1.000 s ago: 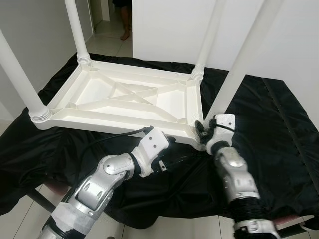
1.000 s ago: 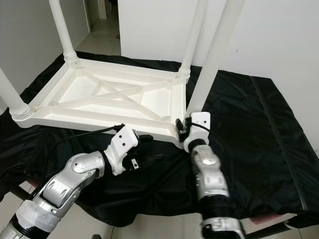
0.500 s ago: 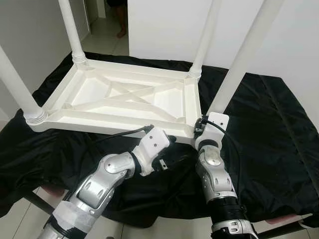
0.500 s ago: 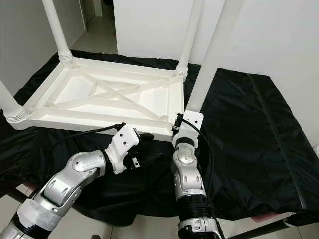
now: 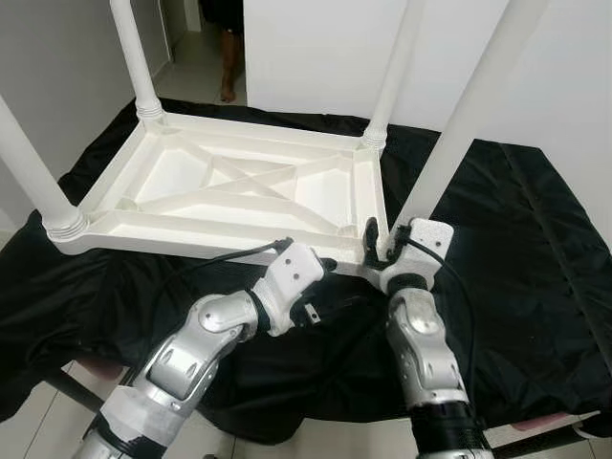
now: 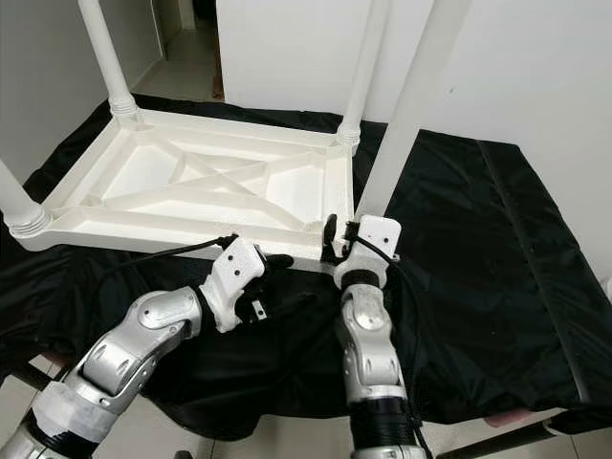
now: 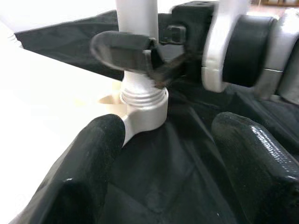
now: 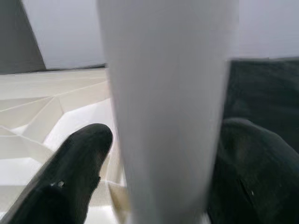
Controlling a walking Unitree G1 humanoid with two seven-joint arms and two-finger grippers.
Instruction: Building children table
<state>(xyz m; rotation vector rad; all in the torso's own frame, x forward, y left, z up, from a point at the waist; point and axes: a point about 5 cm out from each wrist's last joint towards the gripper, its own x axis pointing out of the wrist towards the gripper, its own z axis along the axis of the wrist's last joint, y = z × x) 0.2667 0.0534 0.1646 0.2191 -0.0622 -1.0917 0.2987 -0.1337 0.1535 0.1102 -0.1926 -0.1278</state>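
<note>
Upturned table (image 5: 239,186) on the cloth (image 5: 535,249) (legs up), both end effectors at its near right corner.

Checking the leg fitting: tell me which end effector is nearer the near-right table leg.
Right. The right end effector straddles the table leg at its base; the left end effector hangs open beside that corner.
</note>
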